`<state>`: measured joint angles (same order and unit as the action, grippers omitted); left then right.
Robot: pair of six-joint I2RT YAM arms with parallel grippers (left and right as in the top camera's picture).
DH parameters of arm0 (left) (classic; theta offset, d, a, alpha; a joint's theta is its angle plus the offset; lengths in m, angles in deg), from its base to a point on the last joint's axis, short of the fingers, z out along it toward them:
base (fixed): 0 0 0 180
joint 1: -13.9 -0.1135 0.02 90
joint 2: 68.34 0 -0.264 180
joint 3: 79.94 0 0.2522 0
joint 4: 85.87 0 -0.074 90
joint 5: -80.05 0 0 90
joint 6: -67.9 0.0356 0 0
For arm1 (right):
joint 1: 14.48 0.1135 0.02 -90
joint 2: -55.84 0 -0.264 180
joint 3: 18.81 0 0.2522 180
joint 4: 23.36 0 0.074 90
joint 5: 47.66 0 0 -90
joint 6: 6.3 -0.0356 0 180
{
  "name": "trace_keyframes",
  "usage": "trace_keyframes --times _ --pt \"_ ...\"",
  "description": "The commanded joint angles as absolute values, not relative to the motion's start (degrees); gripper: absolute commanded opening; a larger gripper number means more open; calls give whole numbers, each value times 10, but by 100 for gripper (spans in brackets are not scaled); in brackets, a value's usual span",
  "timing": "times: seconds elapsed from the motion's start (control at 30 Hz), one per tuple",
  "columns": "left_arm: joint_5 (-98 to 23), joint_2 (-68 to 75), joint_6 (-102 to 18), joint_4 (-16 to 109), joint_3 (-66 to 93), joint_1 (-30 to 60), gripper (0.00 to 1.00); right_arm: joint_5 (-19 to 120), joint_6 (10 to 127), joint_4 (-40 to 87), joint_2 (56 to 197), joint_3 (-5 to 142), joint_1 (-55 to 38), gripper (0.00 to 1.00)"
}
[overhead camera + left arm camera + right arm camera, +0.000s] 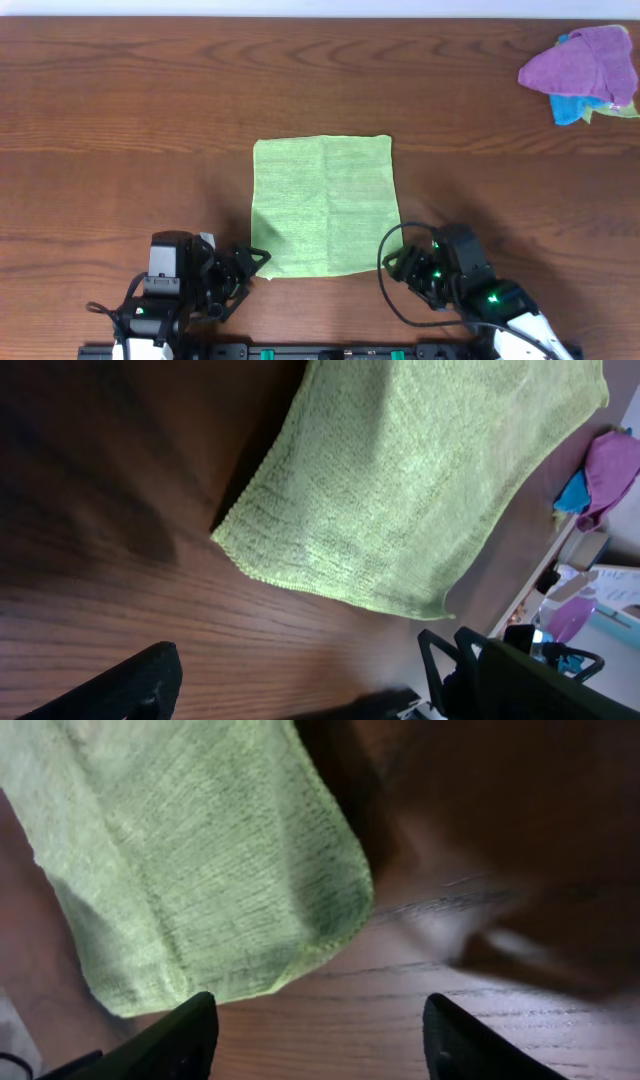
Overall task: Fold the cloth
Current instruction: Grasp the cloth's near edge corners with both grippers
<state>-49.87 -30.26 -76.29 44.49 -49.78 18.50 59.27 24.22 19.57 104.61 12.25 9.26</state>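
Jaws parted and empty on the left gripper (254,262), tips at the near-left corner of the cloth (325,205), one overlapping the fabric in the overhead view. Same on the right gripper (320,1020): jaws standing apart, gripping nothing, bare wood showing in the gap, just beside the cloth's near-right corner. Lime-green, square and finely textured, spread flat in one layer at mid-table, not yet folded, a faint crease running down its middle. Dark shadow along the cloth's left edge in the left wrist view; near-right corner rounded and lying on the wood in the right wrist view. Beneath the cloth and on every side of it, dark wood-grain table (120,120). Well apart from the cloth, up toward the far right, a bunched purple cloth (585,60) heaped on a bright blue cloth (570,108).
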Motion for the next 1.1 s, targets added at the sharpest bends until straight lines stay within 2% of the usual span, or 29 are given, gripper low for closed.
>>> trace_keyframes --times 0.0,0.37,0.53,0.67,0.8,0.87,0.97,1.07 --pt "-483 -306 -766 447 -505 183 95 573 215 187 1056 117 95 64" --pt "-474 -306 -766 449 -507 183 95 559 199 69 1165 116 95 59" --pt "-474 -306 -766 449 -507 183 95 563 194 34 1205 116 95 54" --pt "-472 -306 -766 449 -507 183 95 563 190 28 1217 116 95 37" --pt "-462 -306 -770 448 -507 183 95 562 190 28 1217 116 95 15" --pt "-453 -306 -780 447 -508 183 95 562 190 28 1217 116 95 8" --pt "-452 -306 -796 449 -520 183 95 563 190 28 1217 116 95 2" --pt "-464 -306 -796 463 -536 183 95 563 190 28 1217 116 95 1"
